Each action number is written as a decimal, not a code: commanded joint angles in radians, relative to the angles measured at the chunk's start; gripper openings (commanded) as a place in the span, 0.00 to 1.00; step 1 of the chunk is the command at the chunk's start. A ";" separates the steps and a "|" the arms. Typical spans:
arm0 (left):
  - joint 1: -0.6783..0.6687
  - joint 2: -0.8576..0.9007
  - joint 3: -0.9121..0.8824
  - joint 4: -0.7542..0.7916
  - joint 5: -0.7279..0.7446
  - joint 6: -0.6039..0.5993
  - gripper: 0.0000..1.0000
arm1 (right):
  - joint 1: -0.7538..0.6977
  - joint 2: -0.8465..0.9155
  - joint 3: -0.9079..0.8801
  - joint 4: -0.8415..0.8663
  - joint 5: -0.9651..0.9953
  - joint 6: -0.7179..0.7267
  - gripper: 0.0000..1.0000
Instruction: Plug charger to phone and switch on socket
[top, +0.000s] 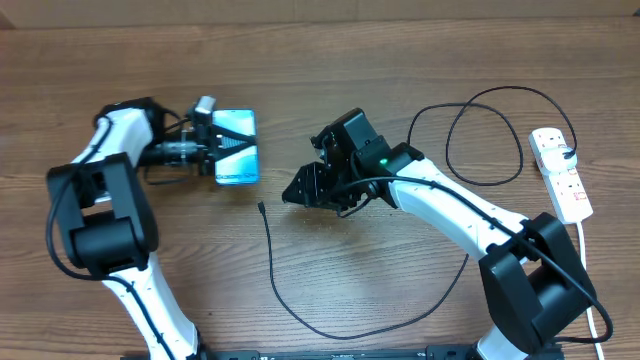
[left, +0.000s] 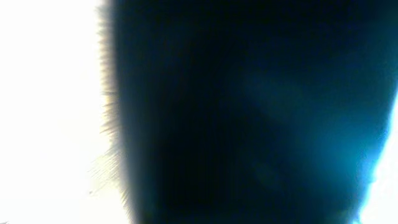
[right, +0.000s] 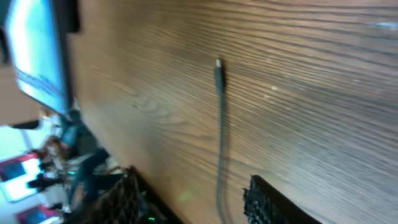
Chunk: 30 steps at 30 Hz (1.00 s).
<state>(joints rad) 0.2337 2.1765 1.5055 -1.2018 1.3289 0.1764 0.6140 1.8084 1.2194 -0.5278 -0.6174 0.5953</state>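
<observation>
Black fingers (right: 267, 199) of the right claw (top: 300, 192) stand apart and hold nothing; the charger (right: 221, 137) lies on the table (top: 400, 60) in front of them. Its tip rests near the phone (top: 240, 150), off the corner that faces the right arm, and the cable runs away from the phone. Left claw (top: 218, 148) is clenched on the phone. Right arm is nearer to the tip.

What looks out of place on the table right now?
The charger's connector tip lies loose on the table, apart from the phone, which the left gripper grips. The right gripper stands open near the tip, holding nothing. The left wrist view is only dark blur.
</observation>
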 joint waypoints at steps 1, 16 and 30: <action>0.072 -0.039 0.003 -0.021 0.024 -0.047 0.04 | 0.037 0.004 0.014 -0.006 0.087 -0.080 0.56; 0.187 -0.039 0.003 -0.059 -0.029 -0.042 0.04 | 0.298 0.186 0.236 -0.143 0.644 -0.238 0.57; 0.185 -0.039 0.003 -0.061 -0.053 -0.042 0.04 | 0.335 0.365 0.235 0.072 0.745 -0.260 0.54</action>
<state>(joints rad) 0.4267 2.1765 1.5055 -1.2602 1.2636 0.1474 0.9451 2.1380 1.4437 -0.4622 0.0929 0.3531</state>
